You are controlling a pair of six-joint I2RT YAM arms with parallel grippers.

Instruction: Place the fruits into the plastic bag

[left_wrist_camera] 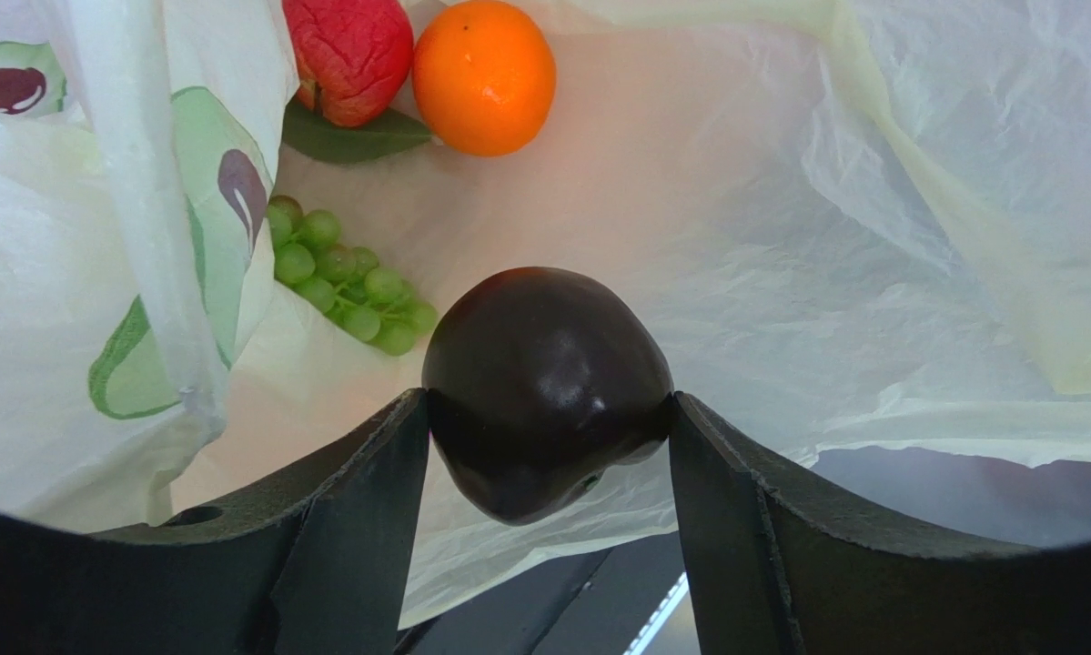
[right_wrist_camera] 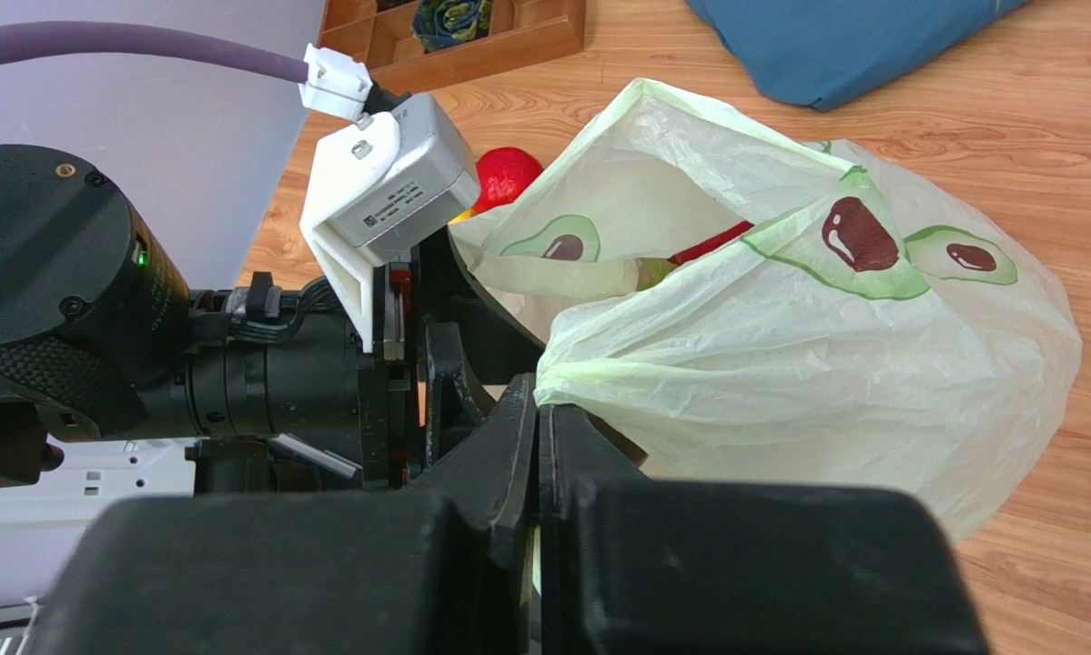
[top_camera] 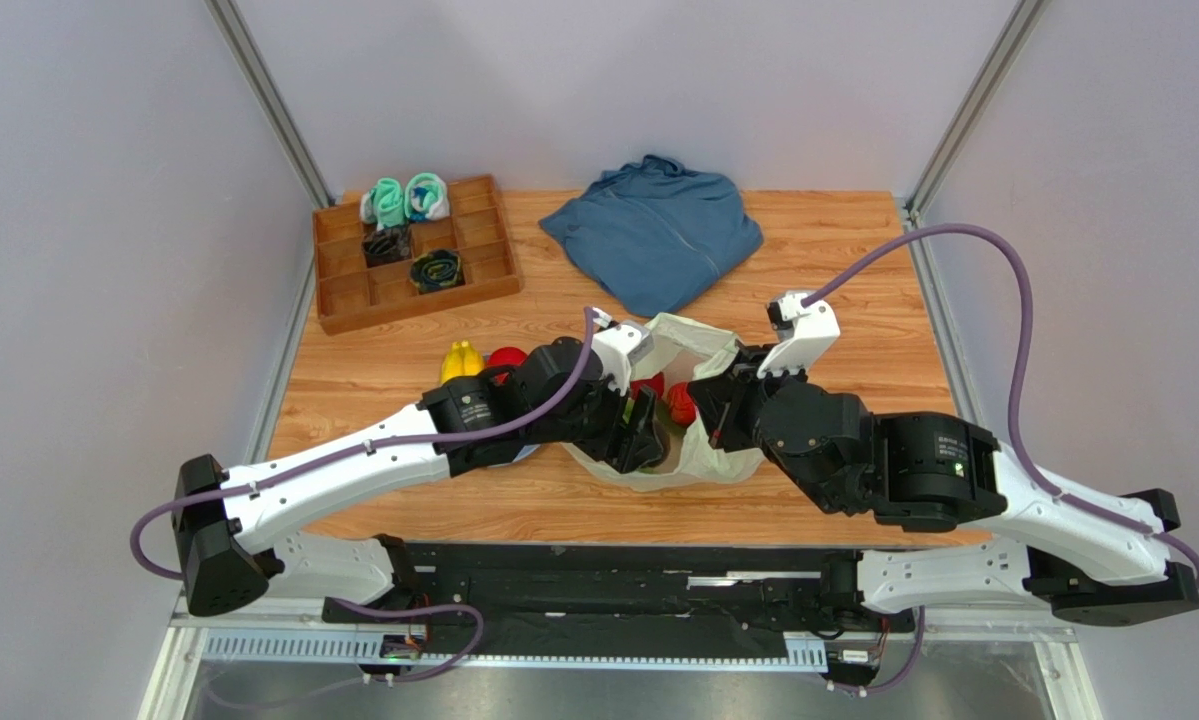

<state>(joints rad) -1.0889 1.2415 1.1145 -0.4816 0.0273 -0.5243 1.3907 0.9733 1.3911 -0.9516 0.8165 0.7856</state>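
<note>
I'm looking at the avocado (left_wrist_camera: 547, 389) first: dark brown, nearly black, glossy, with a soft highlight across its rounded top. It is sitting inside the mouth of the plastic bag (left_wrist_camera: 838, 246), and the left gripper (left_wrist_camera: 548, 416) is letting go of it, with its two black fingers (left_wrist_camera: 359, 519) opening on either side of the fruit.

Deeper in the bag, I'm seeing green grapes (left_wrist_camera: 350, 283) lying in a small cluster to the left of the avocado. Beyond them a smooth orange (left_wrist_camera: 484, 75) is resting just beside a red fruit (left_wrist_camera: 350, 52) with a wrinkled skin and a dark green leaf (left_wrist_camera: 352, 137) under it. The bag itself is thin, crinkly and pale green, and avocado prints are showing on its side.

From the right wrist view, the right gripper (right_wrist_camera: 537, 410) is clenched on the bag's near rim, with the jaws pressed together and the film bunching between them.

Outside the bag, on the wooden table (top_camera: 861, 255), a yellow banana (top_camera: 460, 360) and a red round fruit (top_camera: 506, 360) are lying just left of it, partly hidden behind the left arm. Further back, a wooden tray (top_camera: 342, 308) is holding rolled socks (top_camera: 405, 198) in its compartments, and a folded blue garment (top_camera: 658, 233) is lying behind the bag.
</note>
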